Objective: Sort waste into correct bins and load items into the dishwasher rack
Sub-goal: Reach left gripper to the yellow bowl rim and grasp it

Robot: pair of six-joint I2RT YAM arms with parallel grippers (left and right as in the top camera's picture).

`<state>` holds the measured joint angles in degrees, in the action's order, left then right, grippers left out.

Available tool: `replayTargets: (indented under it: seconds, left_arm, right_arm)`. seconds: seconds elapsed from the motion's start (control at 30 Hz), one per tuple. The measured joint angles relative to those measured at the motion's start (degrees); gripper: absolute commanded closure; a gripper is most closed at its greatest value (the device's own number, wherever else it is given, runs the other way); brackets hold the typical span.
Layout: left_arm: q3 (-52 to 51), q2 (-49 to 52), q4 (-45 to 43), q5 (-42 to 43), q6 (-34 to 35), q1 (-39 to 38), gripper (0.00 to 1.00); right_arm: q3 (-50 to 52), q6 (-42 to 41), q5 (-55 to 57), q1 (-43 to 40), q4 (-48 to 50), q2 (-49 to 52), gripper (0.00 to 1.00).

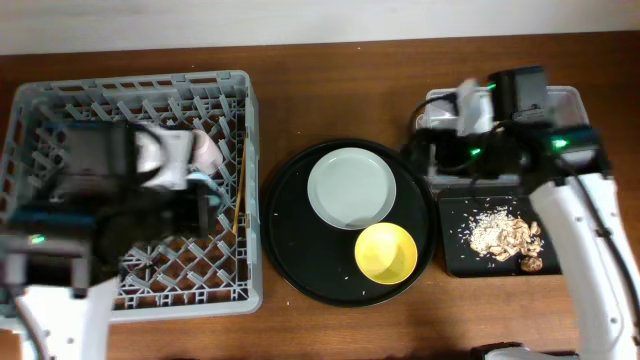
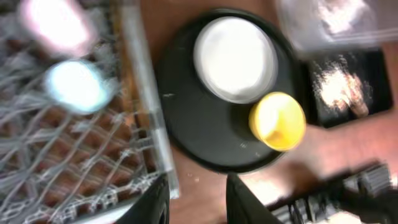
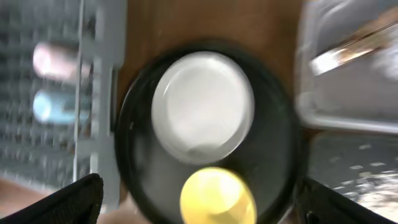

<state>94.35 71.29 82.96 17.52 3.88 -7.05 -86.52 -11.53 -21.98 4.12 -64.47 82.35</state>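
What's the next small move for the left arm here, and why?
Probably swing the left hand, nearly closed and empty, across toward the yellow bowl on the large round black tray. The small pink cup, small blue cup and thin wooden chopsticks already sit in the grey plastic rack; only the bowl and the white round plate remain outside it.

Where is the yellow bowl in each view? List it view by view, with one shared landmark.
Overhead: bowl right of centre, low on the round tray.
Left wrist: bowl right of centre.
Right wrist: bowl at bottom centre, cut off by the edge.
Landmark: the white plate, just above the bowl in all three.
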Motion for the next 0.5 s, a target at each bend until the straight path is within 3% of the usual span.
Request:
replayTargets:
  seconds: [0.07,0.2,0.3,0.33,0.5]
  left_arm:
    - [-3.08,0.20,-4.17,0.85,0.11,-6.60,0.72]
    - [-16.44,0.35,-20.63,1.03,3.91,-23.98,0.71]
    - [-24.79,1.55,-35.41,-3.61,9.05,-35.80,0.69]
    - [-26.91,3.56,-38.53,-6.25,10.88,-41.86,0.68]
    - [-27.71,18.58,-48.59,-10.78,13.73,-54.16,0.67]
  right_arm:
    - [-3.54,-0.02,0.55,-5.70,-0.61,0.00,0.01]
    - [-5.99,-0.02,1.22,-16.28,-0.68,0.00,0.01]
    - [-6.01,-0.04,1.22,-20.68,-0.74,0.02,0.01]
    - [-6.01,-0.04,1.22,-21.77,-0.79,0.00,0.01]
    - [-6.01,-0.02,1.20,-22.05,-0.72,0.00,0.01]
